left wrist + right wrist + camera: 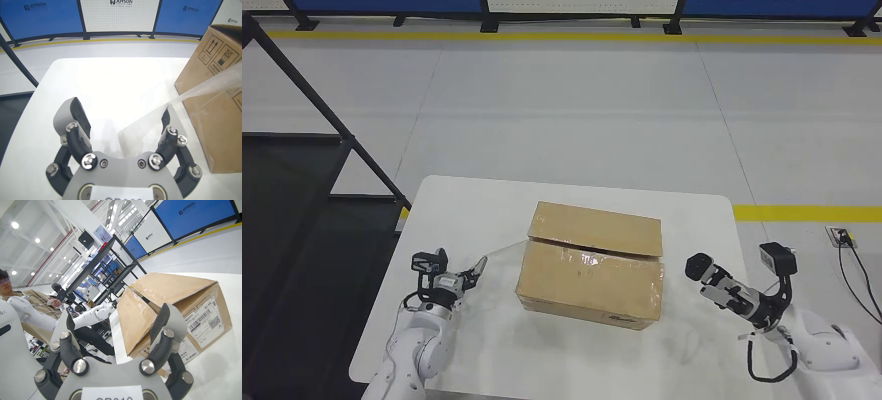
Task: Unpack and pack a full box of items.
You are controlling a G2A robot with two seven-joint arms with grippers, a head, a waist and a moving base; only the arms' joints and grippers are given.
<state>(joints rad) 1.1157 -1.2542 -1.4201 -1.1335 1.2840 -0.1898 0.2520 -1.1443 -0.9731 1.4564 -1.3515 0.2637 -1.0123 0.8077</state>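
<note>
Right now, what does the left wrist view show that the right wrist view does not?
Left wrist view: a strip of clear tape stretching from the box to one finger of the open left end effector. Right wrist view: the slightly parted top flaps, a barcode label, and the open right end effector. Both: the box on the white table.

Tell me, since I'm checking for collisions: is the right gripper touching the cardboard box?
Apart. The top view shows bare table between the right gripper and the cardboard box.
</note>
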